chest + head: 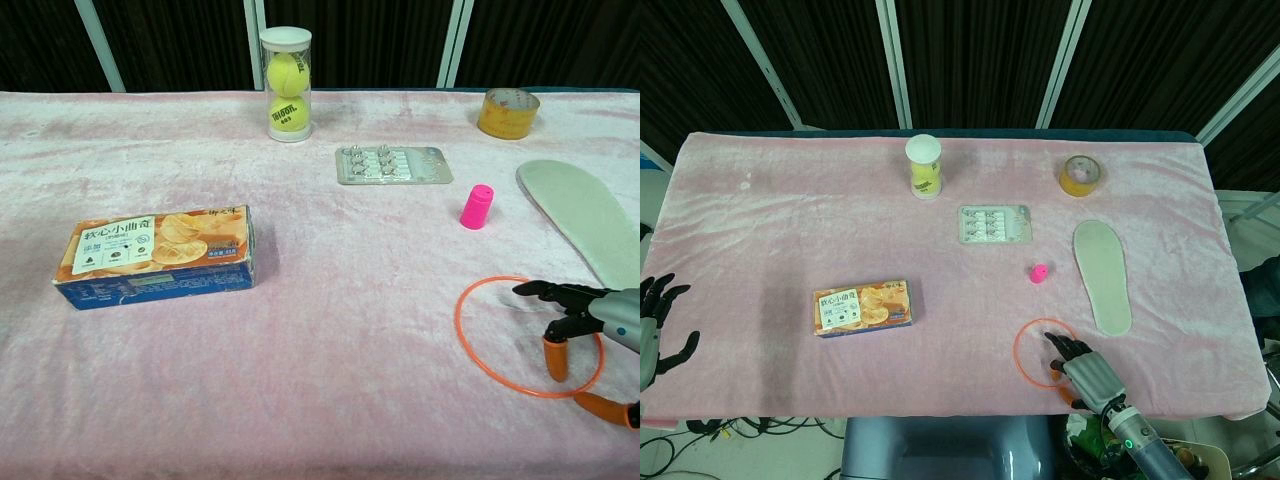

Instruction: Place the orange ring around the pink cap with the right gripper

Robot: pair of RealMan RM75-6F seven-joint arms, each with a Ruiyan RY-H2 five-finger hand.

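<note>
The right hand (585,325) is reaching over the ring (527,336), which is lying flat near the table's (770,230) front edge toward the right corner, its fingers spread above and inside the hoop with nothing gripped, likely so they can hook the thin wire. The cap (477,206) is standing upright just behind, apart from the ring. By the back edge, a clear tube (286,84) is holding two tennis balls, and the left hand (655,325) is idling open above the table's left end.

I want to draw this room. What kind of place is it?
Probably a robot test lab: a table under a pink cloth, a dark curtain backdrop, and oddments like a tennis-ball tube laid out.
</note>
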